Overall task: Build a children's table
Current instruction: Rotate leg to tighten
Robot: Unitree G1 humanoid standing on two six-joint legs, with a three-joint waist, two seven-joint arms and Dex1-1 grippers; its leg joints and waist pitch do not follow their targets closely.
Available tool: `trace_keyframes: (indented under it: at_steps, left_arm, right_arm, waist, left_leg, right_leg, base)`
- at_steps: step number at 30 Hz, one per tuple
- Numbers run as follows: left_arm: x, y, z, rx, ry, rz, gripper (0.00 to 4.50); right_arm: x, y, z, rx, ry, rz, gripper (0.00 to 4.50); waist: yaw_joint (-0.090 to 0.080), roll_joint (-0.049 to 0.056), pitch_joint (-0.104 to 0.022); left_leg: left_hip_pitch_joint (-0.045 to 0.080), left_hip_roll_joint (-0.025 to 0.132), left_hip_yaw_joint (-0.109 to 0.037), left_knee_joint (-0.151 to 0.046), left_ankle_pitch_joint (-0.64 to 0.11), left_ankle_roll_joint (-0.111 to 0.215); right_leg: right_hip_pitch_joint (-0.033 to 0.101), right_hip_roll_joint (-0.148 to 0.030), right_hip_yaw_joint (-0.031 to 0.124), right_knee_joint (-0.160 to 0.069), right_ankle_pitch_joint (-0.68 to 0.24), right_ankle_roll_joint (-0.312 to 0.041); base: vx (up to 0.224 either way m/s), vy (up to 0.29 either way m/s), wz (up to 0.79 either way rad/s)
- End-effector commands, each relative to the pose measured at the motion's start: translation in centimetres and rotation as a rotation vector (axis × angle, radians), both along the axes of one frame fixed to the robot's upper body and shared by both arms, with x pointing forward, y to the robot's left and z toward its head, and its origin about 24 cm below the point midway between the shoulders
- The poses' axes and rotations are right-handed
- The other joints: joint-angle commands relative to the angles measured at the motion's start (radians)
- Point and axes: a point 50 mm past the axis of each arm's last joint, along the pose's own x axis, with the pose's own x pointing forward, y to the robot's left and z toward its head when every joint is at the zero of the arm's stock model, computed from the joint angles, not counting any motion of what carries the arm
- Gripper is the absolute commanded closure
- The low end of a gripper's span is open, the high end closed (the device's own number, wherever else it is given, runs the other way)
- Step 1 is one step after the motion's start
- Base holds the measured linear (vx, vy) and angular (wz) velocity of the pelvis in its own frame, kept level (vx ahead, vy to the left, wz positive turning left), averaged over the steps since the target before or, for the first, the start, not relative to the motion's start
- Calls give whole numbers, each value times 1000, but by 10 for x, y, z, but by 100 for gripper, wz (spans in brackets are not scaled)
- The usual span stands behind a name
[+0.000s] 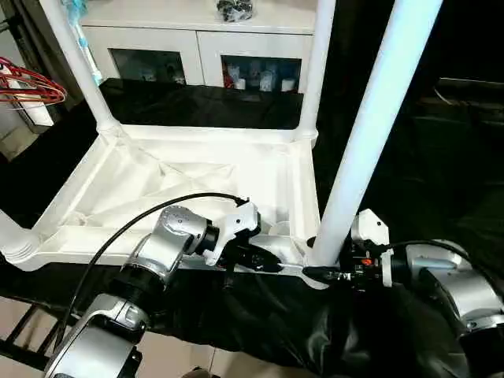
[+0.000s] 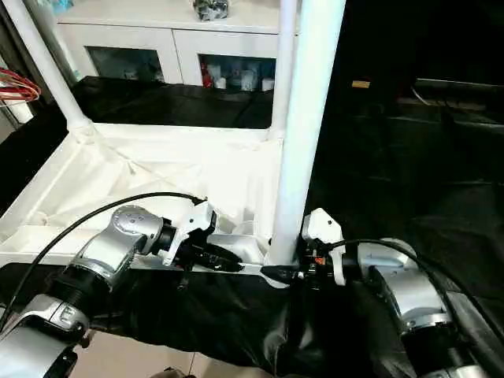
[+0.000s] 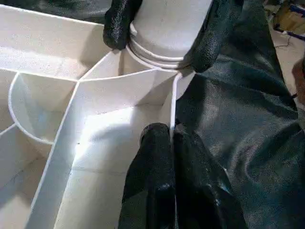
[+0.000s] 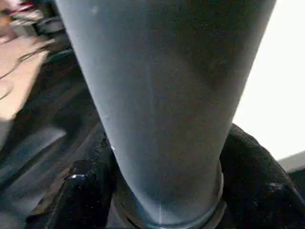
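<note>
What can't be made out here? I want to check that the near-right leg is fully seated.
- White tapered tube leg: its seating in the round corner socket, left wrist view, is masked by the right gripper.
- Leg tops: cut off by the eye views' upper edge.
- Cabinet contents: too small.

we see a black cloth [image 1: 197, 106] covering the work surface, creased at the near edge. directly on it lies the children's table [image 1: 197, 185], upside down, ribbed underside up, legs standing in its corner sockets.
</note>
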Motion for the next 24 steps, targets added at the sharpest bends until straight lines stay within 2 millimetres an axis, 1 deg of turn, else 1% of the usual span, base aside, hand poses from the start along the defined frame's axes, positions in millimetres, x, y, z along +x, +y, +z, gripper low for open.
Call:
trace_keyframes:
  at_steps: [1,2,3,4,5,6,7,8,9,10,11,12,13,14,15,16,17,18,19,20,23,24]
  left_arm:
    - [12,-16,13,-67,-67,97,450]
    - [17,-18,13,-64,-81,160,450]
    - [22,-23,13,-61,-91,230,450]
    - [23,-24,13,-61,-95,244,450]
    - [24,-25,13,-61,-96,252,450]
    - [26,-28,14,-62,-100,277,450]
    - [28,-32,14,-65,-102,310,450]
    - [31,-37,15,-66,-111,350,450]
    - [31,-37,15,-66,-111,350,450]
    - [34,-45,16,-62,-131,392,450]
    - [35,-47,16,-60,-137,397,450]
    - [36,-53,18,-66,-146,414,450]
    - [37,-59,19,-76,-151,426,450]
    - [37,-59,19,-76,-151,426,450]
    - [37,-62,20,-79,-158,425,450]
    - [36,-64,20,-81,-163,415,450]
    - [34,-66,20,-84,-168,401,450]
    - [32,-67,20,-92,-171,376,450]
    - [32,-67,19,-95,-170,369,450]
    - [31,-66,19,-99,-169,352,450]
    - [29,-62,18,-105,-168,314,450]
    - [28,-61,18,-107,-165,303,450]
  right_arm:
    - [3,13,-17,-5,23,-84,187]
    - [11,14,-20,-8,10,-180,187]
    - [22,15,-26,-19,7,-320,187]
    - [24,15,-28,-24,8,-357,187]
    - [26,16,-29,-27,9,-381,188]
    - [30,17,-31,-37,4,-430,188]
    - [35,19,-33,-40,5,-499,188]
    - [40,23,-34,-43,4,-554,188]
    - [40,23,-34,-43,4,-554,188]
    - [48,29,-35,-47,2,-639,188]
    - [50,31,-35,-48,0,-660,188]
    - [54,38,-33,-40,-9,-688,188]
    - [57,46,-32,-25,-19,-688,188]
    - [57,46,-32,-25,-19,-688,188]
    - [58,50,-31,-15,-23,-677,188]
    - [58,53,-30,-6,-37,-672,153]
    - [59,55,-28,13,-39,-670,132]
    - [60,55,-25,33,-50,-667,118]
    - [60,54,-24,34,-54,-664,116]
    - [60,52,-23,33,-64,-655,109]
    - [59,42,-19,38,-71,-619,75]
    - [58,39,-19,42,-72,-602,75]
  waist:
    - [-7,-16,-55]
    - [-15,-20,-53]
    - [-25,-19,-52]
    - [-32,-20,-51]
    - [-36,-16,-52]
    - [-41,-20,-51]
    - [-42,-15,-51]
    - [-48,-15,-52]
    - [-50,-18,-54]
    - [-49,-22,-55]
    - [-51,-20,-53]
    - [-53,-19,-57]
    - [-52,-19,-57]
    - [-53,-19,-57]
    - [-50,-20,-60]
    - [-50,-20,-59]
    - [-49,-20,-60]
    - [-47,-16,-61]
    - [-47,-17,-61]
    - [-47,-14,-62]
    - [-46,-15,-62]
    - [-45,-15,-62]
  left_leg:
    - [10,22,-11,-75,-250,45]
    - [7,17,-13,-77,-267,30]
    - [7,14,-16,-79,-278,11]
    - [9,13,-16,-80,-290,6]
    - [9,13,-19,-79,-296,3]
    - [11,12,-17,-78,-307,10]
    - [12,12,-16,-78,-310,10]
    - [9,9,-17,-77,-309,11]
    - [9,10,-18,-77,-297,14]
    - [8,11,-17,-77,-289,18]
    - [6,10,-16,-77,-289,20]
    - [6,10,-17,-76,-272,17]
    - [5,10,-17,-76,-266,18]
    - [4,10,-16,-75,-259,23]
    - [6,12,-14,-73,-247,32]
    - [4,12,-14,-73,-240,38]
    - [3,11,-13,-72,-235,43]
    - [3,11,-13,-71,-222,54]
    - [2,12,-13,-71,-219,56]
    - [2,12,-13,-70,-214,59]
    - [2,12,-12,-70,-220,66]
    - [4,13,-11,-69,-225,70]
  right_leg:
    - [36,-44,25,-80,-322,-226]
    - [37,-43,22,-83,-360,-213]
    - [37,-42,19,-84,-393,-199]
    - [36,-42,18,-89,-414,-193]
    - [36,-43,18,-89,-424,-189]
    - [34,-42,19,-96,-439,-180]
    - [31,-41,20,-96,-438,-181]
    - [32,-41,19,-96,-437,-181]
    - [35,-39,18,-96,-420,-181]
    - [36,-39,19,-95,-403,-183]
    - [34,-37,19,-93,-400,-185]
    - [36,-38,19,-89,-378,-191]
    - [36,-38,19,-89,-363,-195]
    - [38,-38,19,-88,-341,-202]
    - [38,-38,21,-85,-302,-213]
    - [40,-38,21,-83,-288,-217]
    - [41,-39,21,-82,-278,-220]
    - [41,-39,21,-80,-254,-228]
    - [43,-39,20,-78,-246,-230]
    - [44,-38,20,-76,-229,-236]
    - [46,-38,20,-76,-219,-245]
    - [46,-38,20,-77,-221,-246]
  base:
    - [0,0,0]
    - [0,0,0]
    - [0,0,0]
    - [0,0,0]
    - [0,0,0]
    - [0,0,0]
    - [0,0,0]
    - [0,0,0]
    - [0,0,0]
    - [0,0,0]
    - [0,0,0]
    - [0,0,0]
    - [0,0,0]
    - [0,0,0]
    - [0,0,0]
    - [0,0,0]
    - [0,0,0]
    - [0,0,0]
    - [0,0,0]
    - [0,0,0]
    - [0,0,0]
    - [0,0,0]
